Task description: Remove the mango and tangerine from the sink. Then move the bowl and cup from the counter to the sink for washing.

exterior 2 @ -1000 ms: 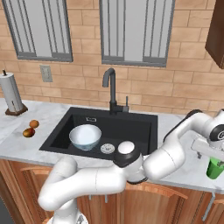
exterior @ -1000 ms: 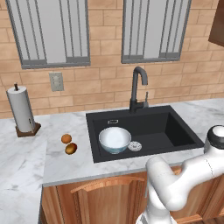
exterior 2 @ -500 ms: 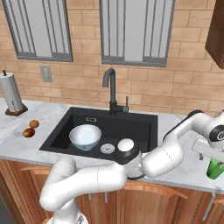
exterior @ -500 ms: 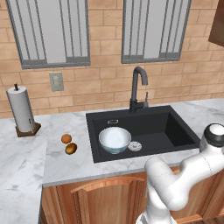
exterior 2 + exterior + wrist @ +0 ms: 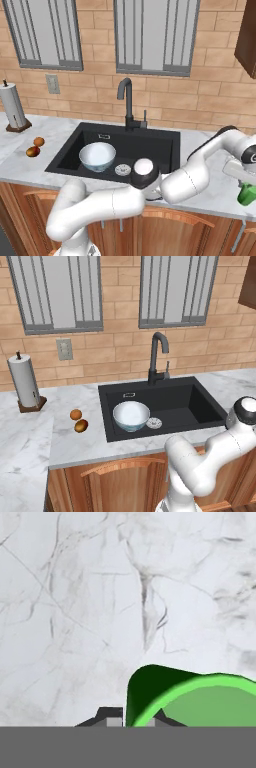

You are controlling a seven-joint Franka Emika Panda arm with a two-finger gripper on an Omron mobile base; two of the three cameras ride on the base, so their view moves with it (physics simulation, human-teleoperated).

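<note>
gripper [image 5: 130, 721]: clamped on the green cup's [image 5: 200, 699] rim — hand view
right base view: cup [image 5: 246, 194] just below the hand, over counter [image 5: 215, 195]

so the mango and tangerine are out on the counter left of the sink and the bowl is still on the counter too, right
Not quite. The bowl is inside the sink, beside the drain, as the left base view shows. The rest holds: the mango and the tangerine lie on the counter left of the sink.
</note>
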